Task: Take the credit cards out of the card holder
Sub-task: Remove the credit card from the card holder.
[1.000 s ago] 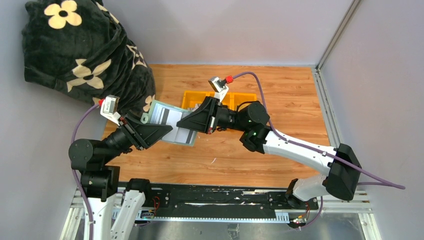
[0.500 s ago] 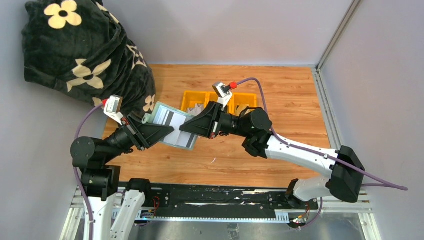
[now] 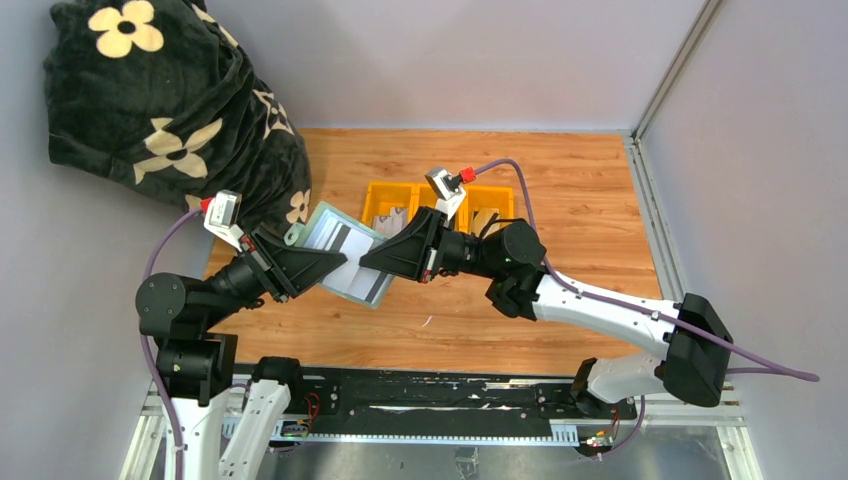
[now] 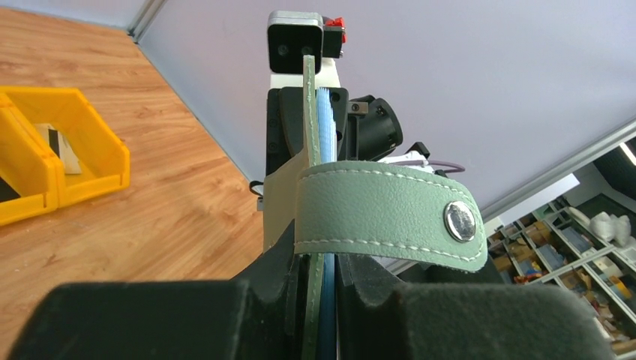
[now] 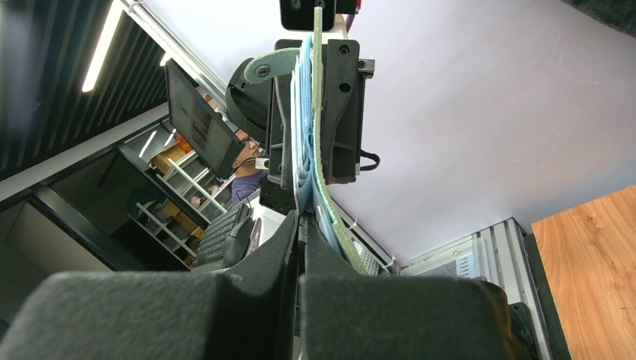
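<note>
Aloft, card holder (image 3: 352,283), tight in left end effector (image 3: 336,261), right end effector (image 3: 367,256) shut at a card inside it.

Diffuse light falls from above; the wooden surface (image 3: 580,170) is bright, with soft shadows beneath the card holder (image 3: 345,272). In both wrist views the card holder is sharp, while everything nearer than it is dark and blurred. A strip light (image 5: 101,56) glares to its left.

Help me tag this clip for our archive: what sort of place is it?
Probably a robotics lab test cell: a wooden tabletop walled by plain grey panels, a left arm and right arm bolted to a rail at its near edge, storage shelves and a monitor beyond.
</note>
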Robot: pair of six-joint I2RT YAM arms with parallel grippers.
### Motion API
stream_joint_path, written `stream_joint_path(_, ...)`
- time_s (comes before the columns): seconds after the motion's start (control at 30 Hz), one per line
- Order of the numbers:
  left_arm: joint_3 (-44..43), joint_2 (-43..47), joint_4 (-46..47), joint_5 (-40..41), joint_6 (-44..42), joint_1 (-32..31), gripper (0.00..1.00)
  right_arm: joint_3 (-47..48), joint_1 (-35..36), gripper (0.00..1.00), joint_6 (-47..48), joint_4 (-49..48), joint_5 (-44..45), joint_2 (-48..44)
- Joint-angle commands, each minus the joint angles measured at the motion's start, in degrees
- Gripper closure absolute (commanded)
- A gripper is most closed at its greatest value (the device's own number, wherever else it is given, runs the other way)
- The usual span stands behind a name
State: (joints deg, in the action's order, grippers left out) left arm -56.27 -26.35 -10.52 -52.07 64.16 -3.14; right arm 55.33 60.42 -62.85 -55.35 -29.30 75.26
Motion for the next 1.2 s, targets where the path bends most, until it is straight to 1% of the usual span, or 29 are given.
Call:
stream_joint_path(0.0, -3.3, 0.3, 3.6, 4.2, -0.1, 0.1, 0.84, -0.9, 1.7, 1.0, 2.5, 1.2, -0.7, 0.3)
stream_joint_path(0.27, -3.9, 0.4, 2.8, 4.4, -1.0, 0.0, 0.85, -2.0, 2.3, 1.0, 1.9, 0.4, 2.5, 1.0)
stream_joint_path(0.3, -3.8, 0.5, 2.8, 4.2, -1.0, 0.0, 0.85, -1.5, 2.3, 0.98, 1.9, 0.6, 3.0, 1.0)
stream_joint_path(0.37, -3.7, 0.6, 2.7, 3.9, -1.0, 0.0, 0.85, -0.3, 2.2, 0.85, 2.0, 1.0, 3.8, 1.0)
stream_joint_path(0.47, -3.7, 0.7, 2.7, 3.7, -1.1, 0.1, 0.85, 2.0, 2.2, 0.7, 1.9, 1.3, 3.9, 1.6)
stream_joint_path(0.53, -3.7, 0.8, 2.6, 3.5, -1.2, 0.0, 0.85, 3.3, 2.0, 0.65, 1.3, 1.1, 3.9, 2.6)
stream_joint_path(0.67, -3.4, 1.1, 2.2, 3.4, -2.0, 0.1, 0.85, 3.8, 1.6, 0.64, -1.6, -2.4, 3.6, 4.2)
stream_joint_path(0.73, -3.3, 1.2, 1.6, 3.4, -2.5, 0.1, 0.85, 3.8, 1.4, 0.59, -2.6, -3.9, 3.3, 4.7)
stream_joint_path(0.8, -3.1, 1.4, 1.5, 3.4, -2.8, 0.1, 0.84, 3.9, 1.3, 0.59, -3.2, -4.5, 3.1, 5.0)
stream_joint_path(0.87, -2.8, 1.5, 1.4, 3.4, -3.2, 0.1, 0.84, 4.2, 1.2, 0.59, -3.6, -4.9, 3.0, 5.2)
stream_joint_path(1.07, -1.7, 2.0, 1.0, 3.5, -4.3, 0.1, 0.84, 6.2, 1.1, 0.67, -4.6, -5.2, 2.0, 6.3)
stream_joint_path(1.13, -1.8, 2.1, 0.4, 3.6, -5.2, 0.1, 0.84, 6.6, 0.9, 0.67, -5.2, -5.9, 1.2, 6.7)
stream_joint_path(1.17, -1.9, 2.2, -0.2, 3.7, -5.8, 0.1, 0.84, 6.5, 0.8, 0.66, -5.5, -6.3, 1.0, 6.7)
